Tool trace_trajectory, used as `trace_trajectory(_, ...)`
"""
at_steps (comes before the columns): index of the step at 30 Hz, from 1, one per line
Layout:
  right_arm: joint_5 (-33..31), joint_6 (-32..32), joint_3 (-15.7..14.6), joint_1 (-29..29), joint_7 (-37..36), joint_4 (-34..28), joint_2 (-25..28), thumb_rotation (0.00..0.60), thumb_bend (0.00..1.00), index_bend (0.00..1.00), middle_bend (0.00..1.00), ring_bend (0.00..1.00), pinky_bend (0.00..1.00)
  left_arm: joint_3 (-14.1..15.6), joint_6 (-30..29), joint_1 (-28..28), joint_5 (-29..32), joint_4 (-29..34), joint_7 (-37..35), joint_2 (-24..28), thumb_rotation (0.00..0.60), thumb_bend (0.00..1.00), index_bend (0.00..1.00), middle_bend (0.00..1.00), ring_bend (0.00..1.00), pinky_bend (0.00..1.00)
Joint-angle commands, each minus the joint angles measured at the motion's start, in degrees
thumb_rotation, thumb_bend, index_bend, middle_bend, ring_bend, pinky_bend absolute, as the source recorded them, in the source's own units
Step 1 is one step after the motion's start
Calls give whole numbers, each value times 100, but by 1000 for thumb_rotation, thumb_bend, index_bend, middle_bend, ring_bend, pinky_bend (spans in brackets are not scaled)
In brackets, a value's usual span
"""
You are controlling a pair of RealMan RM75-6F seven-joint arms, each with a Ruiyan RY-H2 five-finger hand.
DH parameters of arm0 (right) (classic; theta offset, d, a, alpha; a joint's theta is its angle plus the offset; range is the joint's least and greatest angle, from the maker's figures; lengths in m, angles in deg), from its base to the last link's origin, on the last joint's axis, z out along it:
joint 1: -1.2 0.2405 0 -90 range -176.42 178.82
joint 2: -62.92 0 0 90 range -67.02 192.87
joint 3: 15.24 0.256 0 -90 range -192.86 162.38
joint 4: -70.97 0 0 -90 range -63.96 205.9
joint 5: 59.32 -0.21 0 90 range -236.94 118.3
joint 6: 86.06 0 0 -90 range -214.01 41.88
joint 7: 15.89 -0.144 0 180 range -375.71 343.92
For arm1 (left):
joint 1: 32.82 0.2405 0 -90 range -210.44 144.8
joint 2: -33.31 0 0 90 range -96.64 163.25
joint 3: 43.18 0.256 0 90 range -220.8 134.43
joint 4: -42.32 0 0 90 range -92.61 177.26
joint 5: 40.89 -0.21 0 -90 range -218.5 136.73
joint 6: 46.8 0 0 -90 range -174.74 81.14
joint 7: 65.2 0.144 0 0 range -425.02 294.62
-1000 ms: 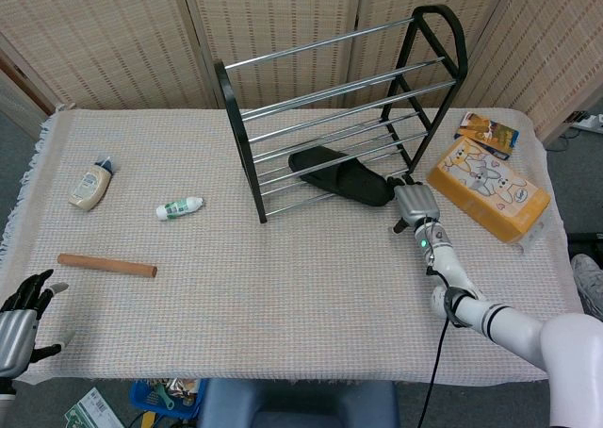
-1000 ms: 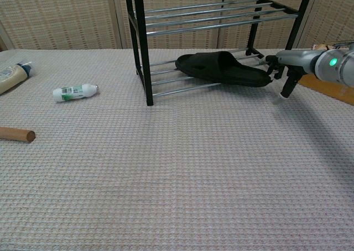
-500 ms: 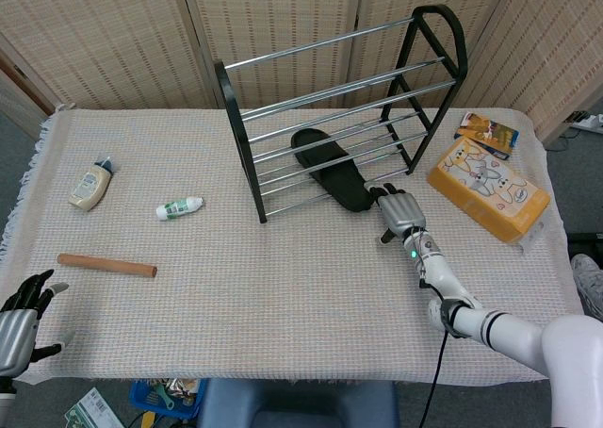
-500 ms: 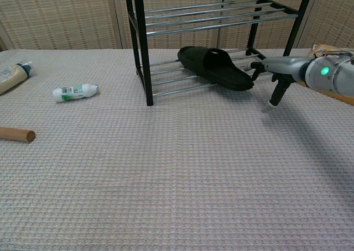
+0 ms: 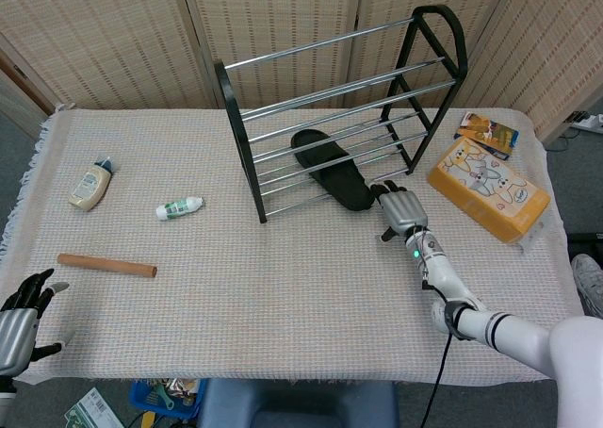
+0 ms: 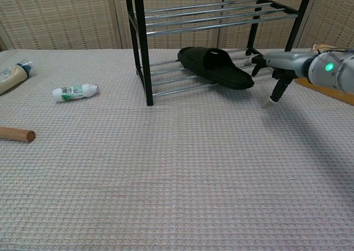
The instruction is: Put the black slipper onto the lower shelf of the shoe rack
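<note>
We see the black slipper [image 5: 332, 170] lying on the lower bars of the shoe rack [image 5: 339, 107], its heel overhanging the front rail. Open worktop [image 5: 283, 277] spreads in front. Our right hand [image 5: 400, 211] sits just beside the heel, fingers extended, holding nothing. Our left hand [image 5: 21, 317] hovers spread, empty, at the worktop's near edge.

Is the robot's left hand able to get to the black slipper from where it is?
Probably not: the left hand sits at the table's near-left corner, far from the black slipper, with the shoe rack's black end frame between.
</note>
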Motion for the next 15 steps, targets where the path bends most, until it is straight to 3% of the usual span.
trace_trajectory(1, 263, 332, -65, -230, -69, -470, 352, 600, 134, 0, 151, 102, 181, -11, -17, -3, -9, -1, -1, -8, 600, 244, 248, 104, 97, 248)
trace_trajectory(10, 1186, 1850, -588, -1244, 120, -1999, 1428, 600, 181, 0, 150, 102, 182, -105, -11, -107, -25, 19, 173, -135, 600, 244, 248, 104, 96, 248)
trace_trajectory(15, 1825, 2947, -955, -2029, 55, -2509, 1836, 600, 181, 0, 133, 101, 181, -187, -21, -170, 14, 161, 388, -183, 600, 244, 249, 104, 97, 248)
